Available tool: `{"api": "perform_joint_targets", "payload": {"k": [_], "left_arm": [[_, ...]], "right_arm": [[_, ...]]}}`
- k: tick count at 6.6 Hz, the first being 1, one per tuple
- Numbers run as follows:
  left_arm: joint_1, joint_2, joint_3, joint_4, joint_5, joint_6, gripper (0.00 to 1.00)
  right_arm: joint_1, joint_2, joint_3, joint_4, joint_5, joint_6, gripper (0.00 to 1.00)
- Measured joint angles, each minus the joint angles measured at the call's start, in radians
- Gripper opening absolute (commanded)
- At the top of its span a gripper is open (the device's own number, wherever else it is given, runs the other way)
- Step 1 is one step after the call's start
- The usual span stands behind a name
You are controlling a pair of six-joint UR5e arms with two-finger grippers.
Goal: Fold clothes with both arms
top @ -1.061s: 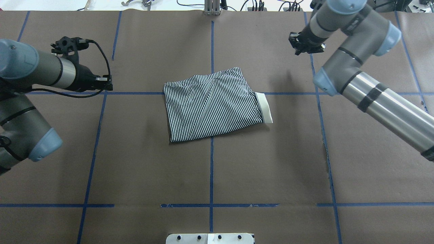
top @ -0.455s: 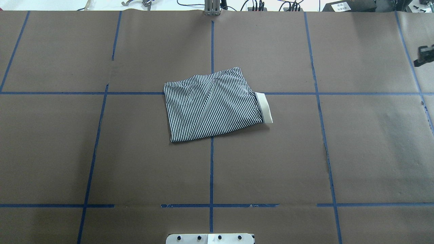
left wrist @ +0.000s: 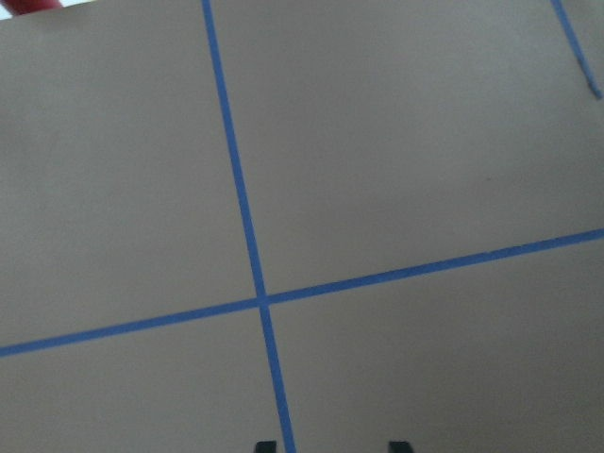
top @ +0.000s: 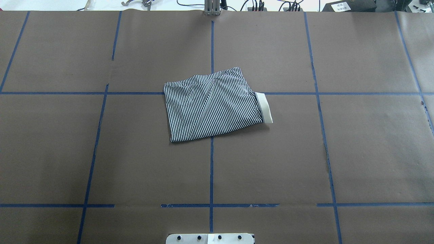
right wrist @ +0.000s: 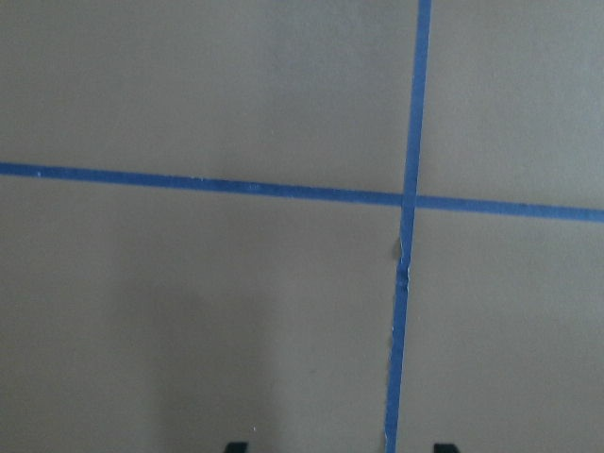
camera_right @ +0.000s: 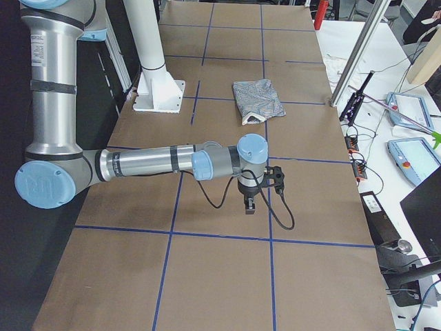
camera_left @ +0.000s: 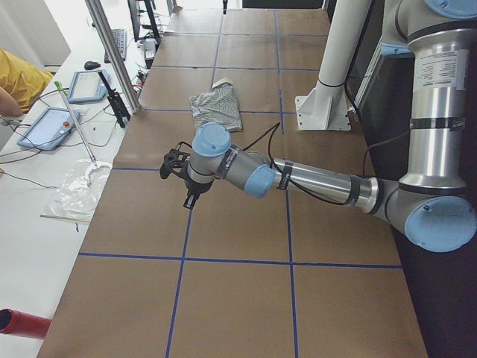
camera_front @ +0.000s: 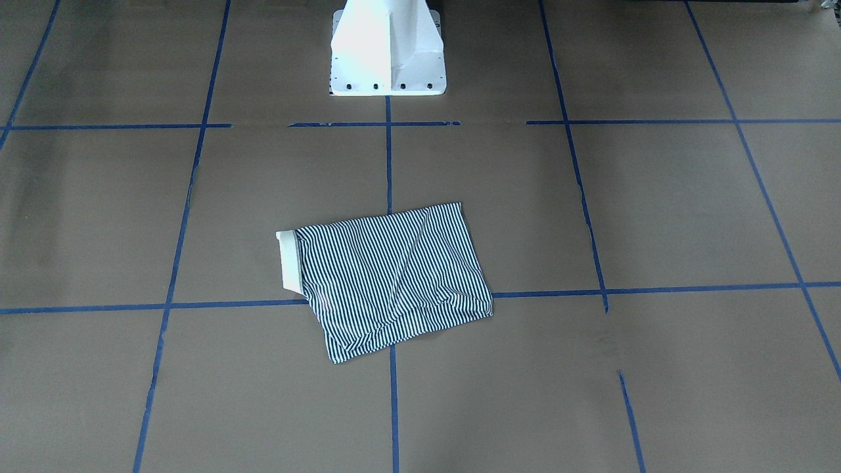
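Observation:
The clothes are one striped shirt [top: 213,108] lying folded into a compact rectangle at the table's centre, with its cream collar [top: 264,107] sticking out on the right. It also appears as the shirt [camera_front: 394,276] in the front-facing view. Both arms are out of the overhead and front-facing views. In the exterior left view my left gripper [camera_left: 190,200] hangs over bare paper, far from the shirt [camera_left: 216,108]. My right gripper [camera_right: 249,205] hangs likewise, far from the shirt [camera_right: 258,100]. In the wrist views the left gripper [left wrist: 333,445] and right gripper [right wrist: 340,447] are open, holding nothing.
Brown paper with blue tape lines [top: 211,169] covers the table. The white pedestal base [camera_front: 387,46] stands at the robot's side. A side bench with tablets [camera_left: 48,127] and cables, and a person's yellow sleeve [camera_left: 19,78], lie beyond the far edge.
Both arms have swung outward and left the overhead view; the right gripper was last at the right edge. The folded shirt has not moved.

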Motion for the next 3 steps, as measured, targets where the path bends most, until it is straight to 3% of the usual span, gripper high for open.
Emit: {"api": "perform_joint_targets", "payload": {"k": [3], "left_arm": [[-0.001,0.159,0.004,0.024,-0.005,0.036,1.00]], "right_arm": [[-0.006,-0.064,-0.026,-0.021,-0.002,-0.077,1.00]]}}
